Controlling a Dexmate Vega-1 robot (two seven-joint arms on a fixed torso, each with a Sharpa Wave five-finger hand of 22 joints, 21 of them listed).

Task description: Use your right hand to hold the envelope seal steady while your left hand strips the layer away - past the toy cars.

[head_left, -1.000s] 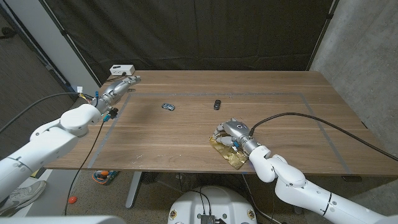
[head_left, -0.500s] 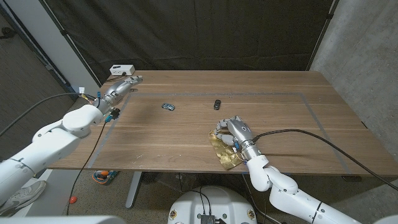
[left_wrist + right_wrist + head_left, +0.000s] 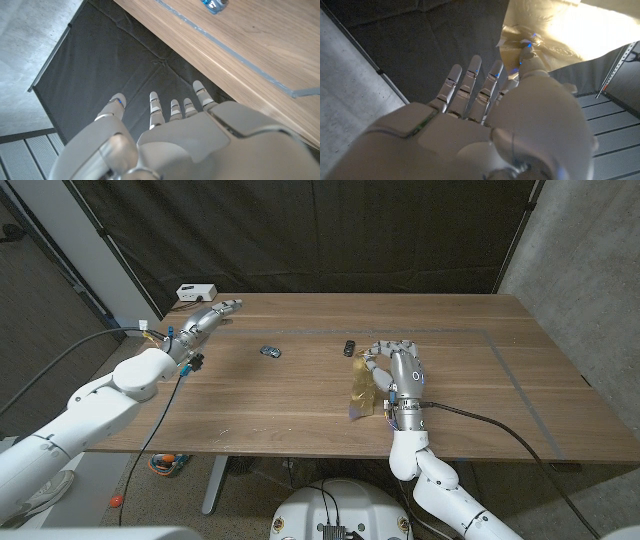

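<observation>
The right hand (image 3: 398,376) has lifted the gold envelope (image 3: 361,390) off the bench (image 3: 300,395), pinching it upright near the toy cars (image 3: 269,352), while the empty, spread left hand (image 3: 205,320) nears for stripping.

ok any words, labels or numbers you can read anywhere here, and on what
None can be read.
Gold envelope held up by the right hand: no print shows on it.
Blue toy car and black toy car: too small to show any marking.
White box at the table's far left corner: too small to tell.
</observation>
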